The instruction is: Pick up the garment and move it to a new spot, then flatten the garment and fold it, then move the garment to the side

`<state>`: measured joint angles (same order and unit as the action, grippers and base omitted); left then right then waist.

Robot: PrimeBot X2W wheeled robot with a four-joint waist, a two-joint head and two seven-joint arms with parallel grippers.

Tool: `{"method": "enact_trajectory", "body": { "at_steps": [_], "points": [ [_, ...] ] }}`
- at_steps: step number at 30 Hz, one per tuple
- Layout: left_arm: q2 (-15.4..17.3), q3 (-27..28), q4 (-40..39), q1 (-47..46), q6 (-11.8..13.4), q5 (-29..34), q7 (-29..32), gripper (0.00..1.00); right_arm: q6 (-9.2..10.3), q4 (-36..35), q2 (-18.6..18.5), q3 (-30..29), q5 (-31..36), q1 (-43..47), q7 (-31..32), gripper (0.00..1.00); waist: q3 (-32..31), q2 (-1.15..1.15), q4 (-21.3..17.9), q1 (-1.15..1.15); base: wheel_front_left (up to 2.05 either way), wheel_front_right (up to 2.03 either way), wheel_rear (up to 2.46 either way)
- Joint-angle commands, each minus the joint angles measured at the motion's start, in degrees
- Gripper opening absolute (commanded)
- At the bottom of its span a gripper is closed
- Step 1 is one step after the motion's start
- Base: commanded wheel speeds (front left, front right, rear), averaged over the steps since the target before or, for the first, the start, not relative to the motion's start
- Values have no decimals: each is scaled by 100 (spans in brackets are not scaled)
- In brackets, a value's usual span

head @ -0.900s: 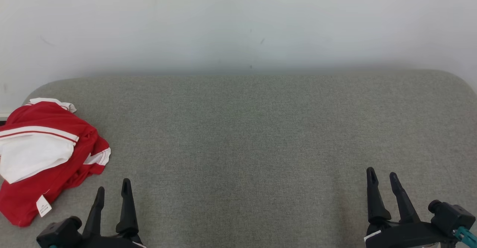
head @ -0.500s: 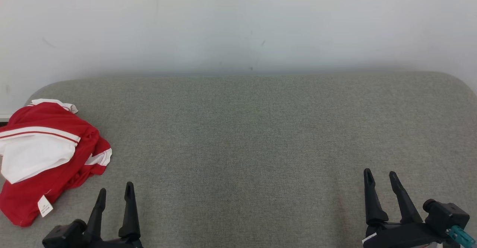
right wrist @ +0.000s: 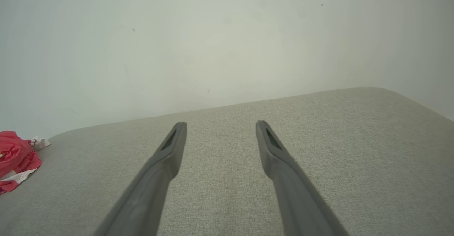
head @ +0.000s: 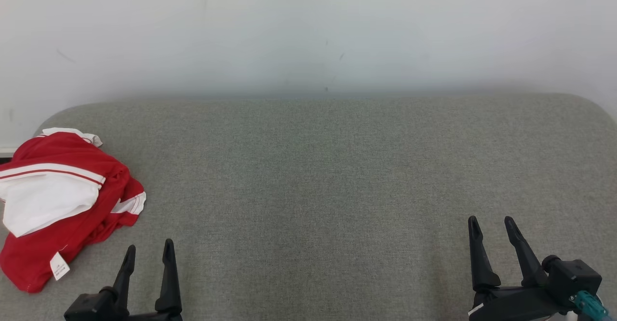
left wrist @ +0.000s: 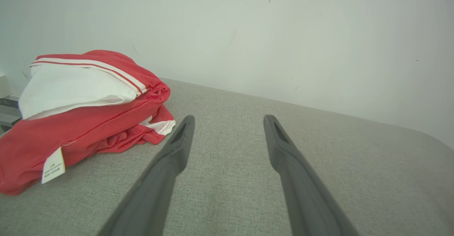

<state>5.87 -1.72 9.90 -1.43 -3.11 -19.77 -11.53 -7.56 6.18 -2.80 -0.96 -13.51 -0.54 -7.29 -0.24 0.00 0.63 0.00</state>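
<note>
Tabletop (head: 337,167) open across middle and right; garment (head: 62,200) heaped at its left edge; wall (head: 308,32) bounds the far side.

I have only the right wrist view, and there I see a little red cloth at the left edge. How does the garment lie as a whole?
Observer: In the head view the garment lies bunched in a heap at the far left of the grey padded surface, not spread flat.
Operator: Does the left gripper hold it?
Observer: No. The left gripper is open and apart from the cloth, just to its right.
Operator: Is there any mark on the garment?
Observer: Yes. The left wrist view shows a small white label on its near red edge.
</note>
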Motion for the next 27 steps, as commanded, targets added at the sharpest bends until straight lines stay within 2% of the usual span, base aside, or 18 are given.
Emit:
{"method": "enact_trajectory", "body": {
  "at_steps": [1,15,27],
  "points": [
    [38,-8,-11,7,-32,126,-52,100,10,-65,-12,-11,116,26,-32,100,-1,0,0,0,0,0,0],
    [126,-135,60,-34,-99,552,-89,100,12,-194,-13,4,752,104,-99,100,-23,0,11,0,0,0,0],
    [201,-171,-45,28,-5,914,-79,100,13,-306,-14,-38,1231,150,-136,100,-53,0,11,0,0,0,0]
  ]
}}
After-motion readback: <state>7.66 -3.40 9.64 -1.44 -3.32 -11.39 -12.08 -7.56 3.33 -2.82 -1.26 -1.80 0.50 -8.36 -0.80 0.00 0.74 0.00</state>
